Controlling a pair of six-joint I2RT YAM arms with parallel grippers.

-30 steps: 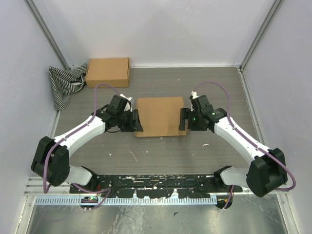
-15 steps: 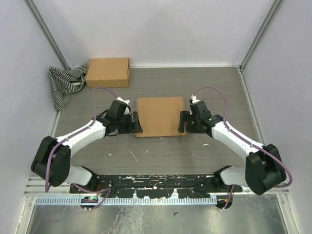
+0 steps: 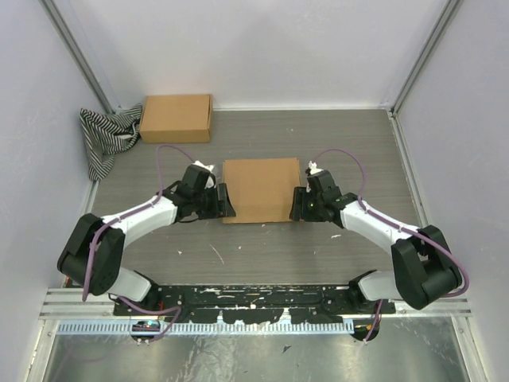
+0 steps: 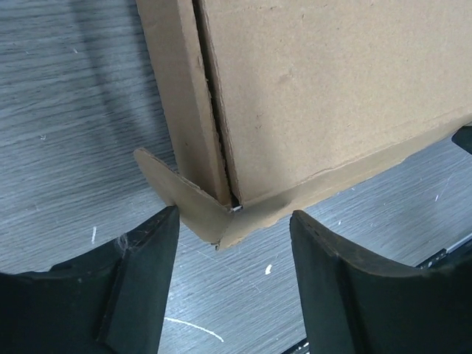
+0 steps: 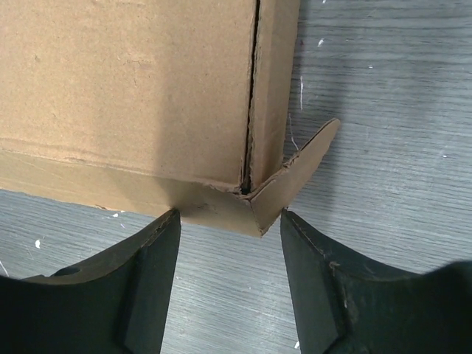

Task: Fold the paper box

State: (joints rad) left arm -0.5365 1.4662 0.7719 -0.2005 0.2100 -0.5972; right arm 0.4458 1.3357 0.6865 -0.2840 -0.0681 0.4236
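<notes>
While both jaws gape at corners, paper box (image 3: 261, 189) lies flat, seemingly longer crosswise.

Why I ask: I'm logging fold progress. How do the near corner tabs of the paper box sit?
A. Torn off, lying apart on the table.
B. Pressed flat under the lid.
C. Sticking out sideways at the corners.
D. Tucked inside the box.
C: each wrist view shows a corner tab splayed outward from the paper box at a near corner, between open jaws, attached and not tucked in.
</notes>
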